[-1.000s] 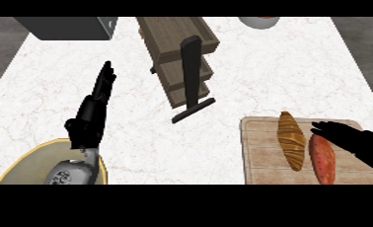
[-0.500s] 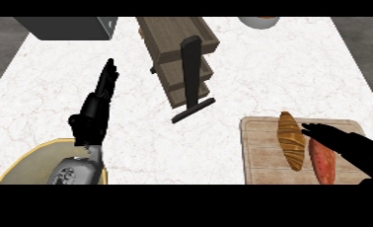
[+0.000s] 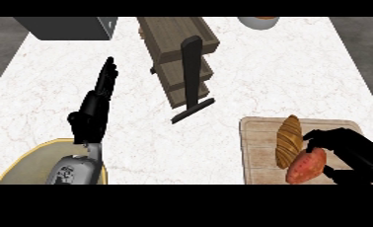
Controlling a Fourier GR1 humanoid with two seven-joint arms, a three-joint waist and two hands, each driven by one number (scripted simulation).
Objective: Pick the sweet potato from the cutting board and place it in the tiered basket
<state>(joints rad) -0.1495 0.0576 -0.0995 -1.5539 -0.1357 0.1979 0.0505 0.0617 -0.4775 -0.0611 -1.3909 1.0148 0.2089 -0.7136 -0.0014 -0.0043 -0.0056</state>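
Sweet potato (image 3: 307, 167) is lying on the cutting board (image 3: 256, 148), touching a brown bread loaf (image 3: 289, 141) on its left. Right hand (image 3: 341, 147) is curling its fingers over the potato's top, thumb below, closing in. Risk: fingers are sitting near the loaf, so a lift may drag it along. Left hand (image 3: 94, 107) is resting spread, fingers straight. Tiered basket (image 3: 178, 56) is standing well apart.

R hand (image 3: 341, 144) curled on sweet potato (image 3: 307, 167), on cutting board (image 3: 257, 152).
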